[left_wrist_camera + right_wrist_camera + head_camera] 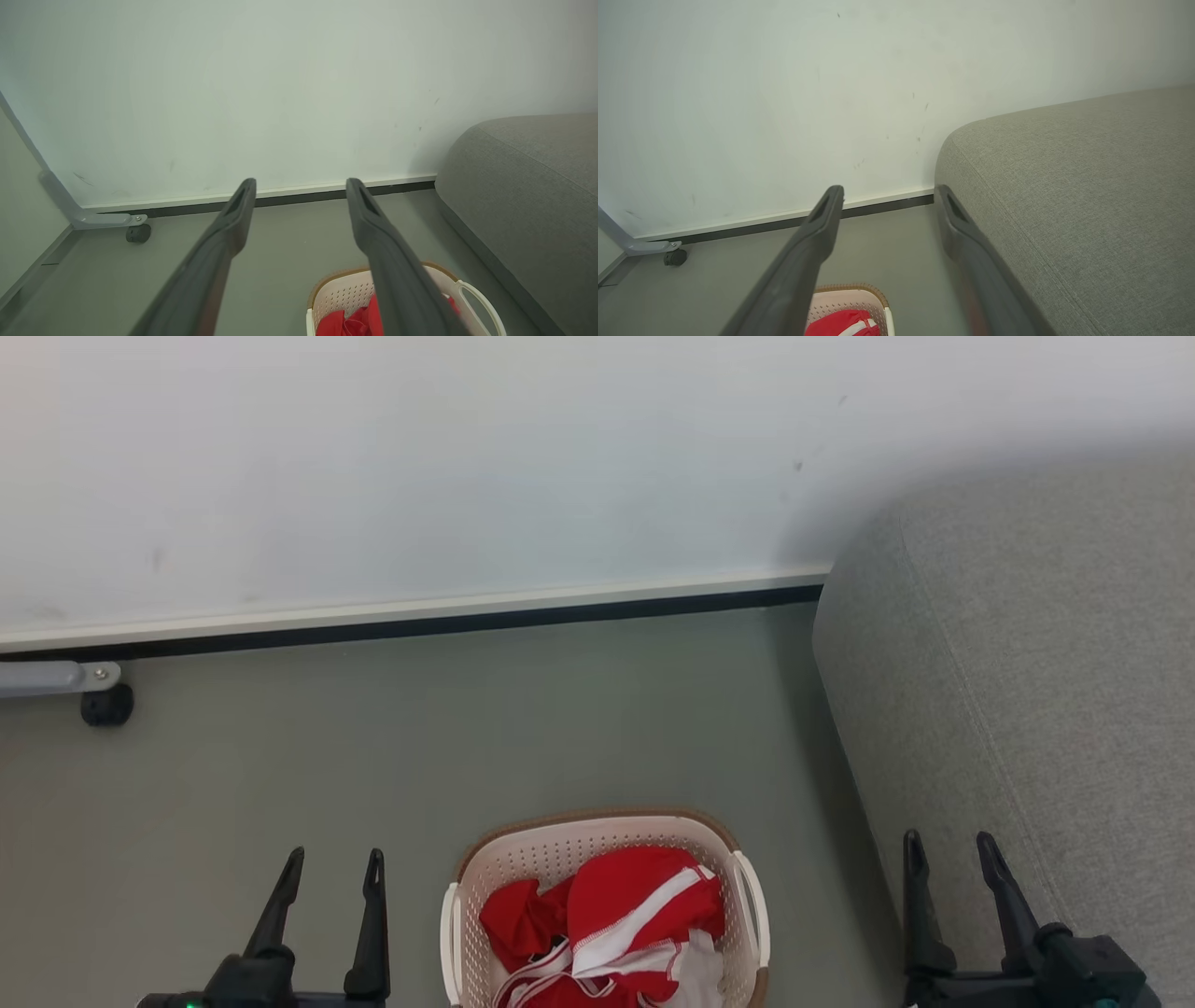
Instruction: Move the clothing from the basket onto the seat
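The left gripper (301, 184) is held open above the floor (280, 242), with nothing in it.

Its two long dark fingers (219, 247) stand wide apart and point at the far white wall (280, 93). Near and to the right sits the basket (341, 296), cream with a brown rim and a white handle (476, 298). The red clothing (343, 323) lies inside it, partly hidden behind the right finger. The big grey seat (528, 186) is on the right, close to the basket. Far left, a grey metal leg (93, 218) with a small black wheel (138, 233) stands by the wall.
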Available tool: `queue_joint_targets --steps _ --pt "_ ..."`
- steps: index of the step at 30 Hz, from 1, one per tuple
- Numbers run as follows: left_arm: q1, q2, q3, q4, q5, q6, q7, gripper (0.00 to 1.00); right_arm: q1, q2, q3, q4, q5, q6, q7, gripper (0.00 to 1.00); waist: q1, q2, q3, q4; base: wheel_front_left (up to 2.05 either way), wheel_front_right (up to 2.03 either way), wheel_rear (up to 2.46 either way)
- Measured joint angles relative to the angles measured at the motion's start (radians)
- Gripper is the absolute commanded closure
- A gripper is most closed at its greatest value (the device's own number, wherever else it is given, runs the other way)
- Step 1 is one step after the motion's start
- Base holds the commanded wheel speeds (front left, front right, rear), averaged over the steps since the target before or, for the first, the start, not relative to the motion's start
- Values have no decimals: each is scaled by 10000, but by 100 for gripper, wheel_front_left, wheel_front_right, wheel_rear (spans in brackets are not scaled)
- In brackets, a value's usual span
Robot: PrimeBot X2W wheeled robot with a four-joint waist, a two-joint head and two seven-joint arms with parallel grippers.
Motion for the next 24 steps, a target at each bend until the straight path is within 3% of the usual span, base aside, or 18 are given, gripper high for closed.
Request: queue_joint_targets --steps 24 --pt "-2410 -33 -1241 963 991 -644 -33 0 -2437 63 -232 -711 -163 -2 -29 0 2 1 3393 -914 0 0 0"
